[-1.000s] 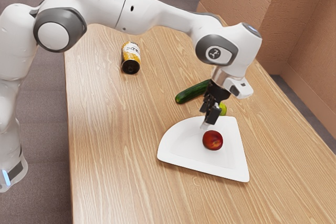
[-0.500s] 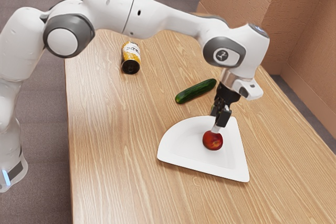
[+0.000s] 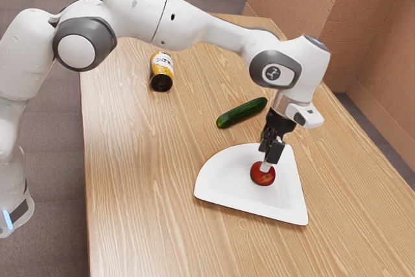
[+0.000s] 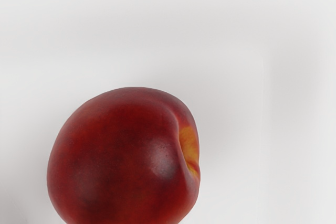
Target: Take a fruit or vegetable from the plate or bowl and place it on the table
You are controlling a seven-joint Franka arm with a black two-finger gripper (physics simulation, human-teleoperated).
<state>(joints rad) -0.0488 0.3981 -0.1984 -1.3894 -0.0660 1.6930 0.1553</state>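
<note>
- Judging by how things lie, I am at the picking stage: my hand (image 3: 266,166) is down at the red peach (image 3: 259,179), with its tip right by the upper part of the fruit.
- The peach sits on the white plate (image 3: 209,187), inside the rim, so neither the lift nor the placing is done.
- I cannot tell whether the hand is spread or closed, nor whether it has any hold on the peach; I count the grasp as unproven.
- What is done, as far as I can see, is the reach: the arm (image 3: 214,21) bends over the surface (image 3: 142,167) and points the hand down at the plate.
- What is left is most of the job: get a sure grip, raise the peach over the rim, carry it past the plate, set it down and let go.
- For the placing, I see bare wood between the plate and the can (image 3: 162,73), well apart from both; the cucumber (image 3: 241,113) lies nearer the plate, so I would steer around it.
- The peach is round and looks smooth, so a shallow or off-centre pinch could make it roll or slip.
</note>
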